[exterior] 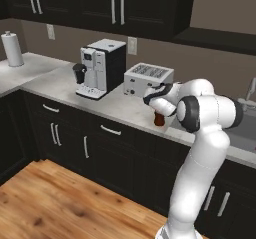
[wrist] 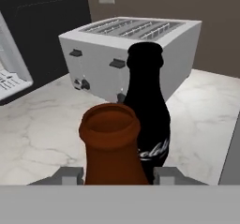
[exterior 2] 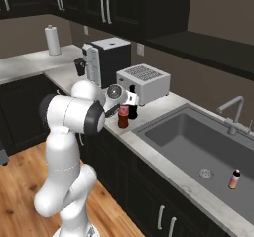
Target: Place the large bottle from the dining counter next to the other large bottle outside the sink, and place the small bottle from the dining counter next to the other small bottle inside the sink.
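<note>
My gripper (wrist: 118, 176) is shut on the neck of the large bottle (wrist: 110, 143), a brown cola bottle standing upright on the marble worktop (exterior 2: 123, 118) (exterior: 159, 119). Just behind it, almost touching, stands the other large bottle (wrist: 147, 101) (exterior 2: 133, 113), near-black with a slim neck. Both are just left of the sink (exterior 2: 163, 118), outside it. A tiny pink-and-white bottle (exterior 2: 234, 179), the other small bottle, stands inside the basin near the drain. The dining counter and its small bottle are out of view.
A silver toaster (wrist: 136, 45) (exterior: 148, 78) sits right behind the two bottles. A coffee machine (exterior: 100, 65) stands further left, and a paper towel roll (exterior: 12, 48) in the corner. The chrome faucet (exterior 2: 233, 112) rises behind the sink.
</note>
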